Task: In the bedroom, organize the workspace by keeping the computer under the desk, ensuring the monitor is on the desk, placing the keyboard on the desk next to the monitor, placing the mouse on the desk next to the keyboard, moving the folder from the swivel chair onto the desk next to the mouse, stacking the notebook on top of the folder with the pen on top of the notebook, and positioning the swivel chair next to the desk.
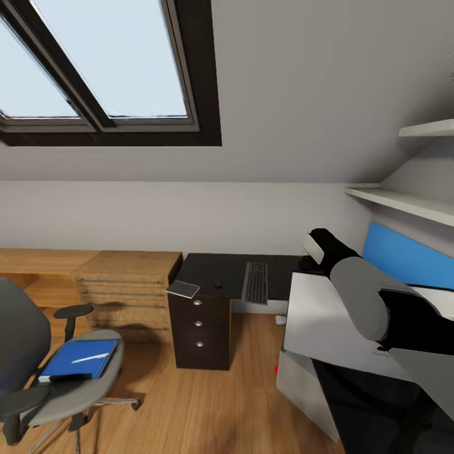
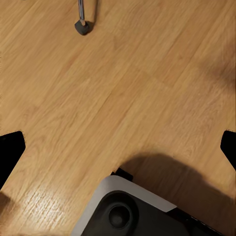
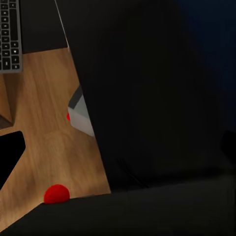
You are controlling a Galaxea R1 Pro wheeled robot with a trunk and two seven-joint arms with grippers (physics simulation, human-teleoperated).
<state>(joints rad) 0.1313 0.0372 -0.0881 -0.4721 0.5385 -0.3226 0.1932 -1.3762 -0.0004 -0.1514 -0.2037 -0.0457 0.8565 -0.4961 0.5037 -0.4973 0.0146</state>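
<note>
The grey swivel chair stands at the lower left, apart from the desk. On its seat lies the blue folder with the white pen on top. The notebook overhangs the desk's left corner, with the mouse and the keyboard to its right. A corner of the computer shows on the floor under the desk. The monitor is hidden. My right gripper hangs open over the desk's dark right wing. My left gripper is open above bare floor.
A light wooden drawer cabinet stands left of the desk's dark drawer unit. Wall shelves and a blue panel are at the right. Wooden floor lies open between chair and desk. A chair caster and my base are below the left gripper.
</note>
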